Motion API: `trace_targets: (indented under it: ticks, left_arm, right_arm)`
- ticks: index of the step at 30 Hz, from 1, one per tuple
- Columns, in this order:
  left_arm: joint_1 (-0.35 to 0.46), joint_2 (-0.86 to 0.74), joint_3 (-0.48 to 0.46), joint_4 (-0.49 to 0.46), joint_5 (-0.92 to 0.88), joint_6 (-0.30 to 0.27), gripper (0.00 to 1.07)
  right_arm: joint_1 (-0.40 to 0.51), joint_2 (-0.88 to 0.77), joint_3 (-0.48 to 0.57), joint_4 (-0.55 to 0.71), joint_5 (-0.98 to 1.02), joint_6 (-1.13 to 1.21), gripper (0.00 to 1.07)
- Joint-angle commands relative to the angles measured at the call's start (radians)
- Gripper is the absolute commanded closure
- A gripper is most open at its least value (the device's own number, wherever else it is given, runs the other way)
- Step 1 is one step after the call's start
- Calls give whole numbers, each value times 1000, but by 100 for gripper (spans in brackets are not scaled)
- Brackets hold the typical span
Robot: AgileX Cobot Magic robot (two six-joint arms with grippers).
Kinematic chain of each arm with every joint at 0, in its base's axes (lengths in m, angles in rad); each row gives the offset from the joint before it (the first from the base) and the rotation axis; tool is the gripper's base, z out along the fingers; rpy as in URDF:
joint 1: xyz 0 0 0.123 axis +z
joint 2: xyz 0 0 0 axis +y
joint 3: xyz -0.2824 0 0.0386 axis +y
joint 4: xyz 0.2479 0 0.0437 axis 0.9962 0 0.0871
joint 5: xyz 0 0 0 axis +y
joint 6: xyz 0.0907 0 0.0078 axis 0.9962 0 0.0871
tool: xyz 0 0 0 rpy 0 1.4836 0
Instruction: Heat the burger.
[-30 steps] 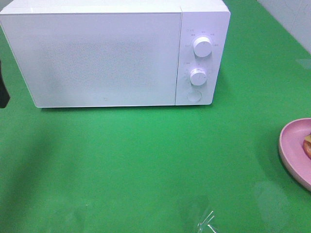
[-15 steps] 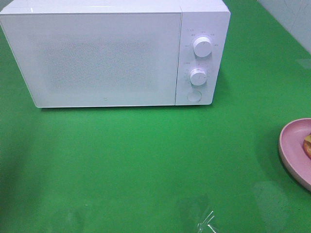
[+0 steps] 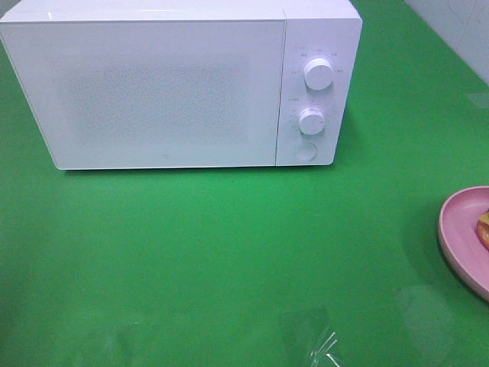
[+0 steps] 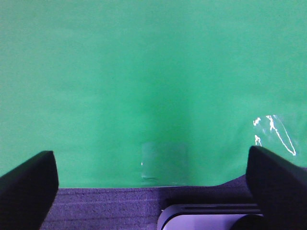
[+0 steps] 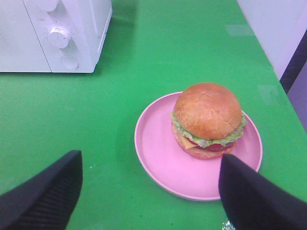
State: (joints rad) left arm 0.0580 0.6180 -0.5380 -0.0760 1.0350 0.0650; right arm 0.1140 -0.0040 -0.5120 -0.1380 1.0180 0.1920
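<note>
Right gripper [image 5: 148, 191] is spread wide still well away from the burger [image 5: 207, 120]; squeeze carelessly and it'll squash or slide off the pink plate [image 5: 158, 153]. Microwave [image 3: 153, 84] door's shut too.

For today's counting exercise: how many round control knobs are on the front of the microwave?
2, both on the microwave panel to the right of its door: the upper knob and the lower knob. The button below isn't counted.

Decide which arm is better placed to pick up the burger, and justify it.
Right. Its open gripper faces the glossy-bunned burger on the pink round plate; the left gripper sees only green tabletop.
</note>
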Motion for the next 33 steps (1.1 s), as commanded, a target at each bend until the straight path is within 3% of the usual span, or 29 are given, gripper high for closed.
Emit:
trace_targets:
  ticks: [1, 3, 20, 33]
  left_arm:
    - [4, -80, 22, 8, -7, 0, 7]
    - [4, -207, 39, 8, 9, -1, 7]
    - [2, -654, 39, -4, 8, -2, 7]
    - [2, -651, 39, -5, 7, -2, 7]
  right_arm:
    - [-7, -26, 2, 0, -10, -12, 32]
    - [-7, -26, 2, 0, -10, -12, 32]
    - [-7, -26, 2, 0, -10, -12, 32]
    - [-7, -17, 2, -6, -11, -12, 32]
